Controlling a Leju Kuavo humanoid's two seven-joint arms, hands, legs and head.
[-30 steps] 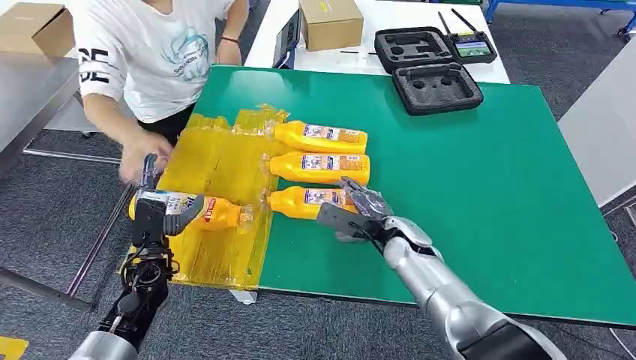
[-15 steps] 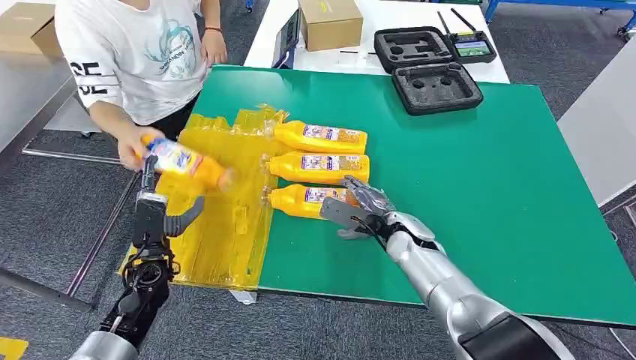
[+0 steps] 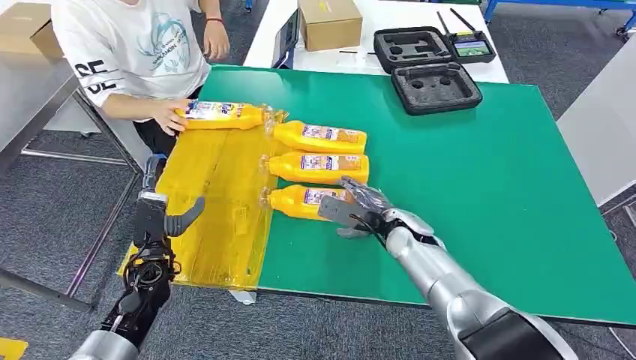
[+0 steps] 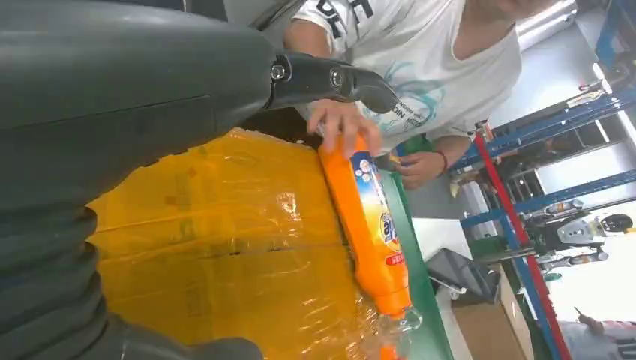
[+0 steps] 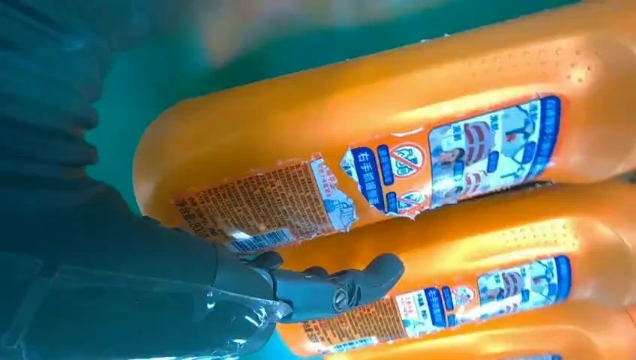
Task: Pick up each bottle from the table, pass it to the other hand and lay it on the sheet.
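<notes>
The nearest bottle (image 3: 304, 201) lies on its side on the green table (image 3: 480, 172) at the yellow sheet's (image 3: 214, 202) edge — the right hand (image 3: 351, 208), arm stretched forward, reaches its base with fingers closing on it. The left hand (image 3: 157, 214) stands upright over the sheet's near corner, released and empty — well apart from the bottle a person's hand (image 3: 166, 116) holds at the far edge.

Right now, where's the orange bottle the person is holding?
In the head view, the orange plastic bottle lies at the far end of the yellow plastic sheet, on the robot's left, under the person's hand, just beyond the row of three orange bottles.
</notes>
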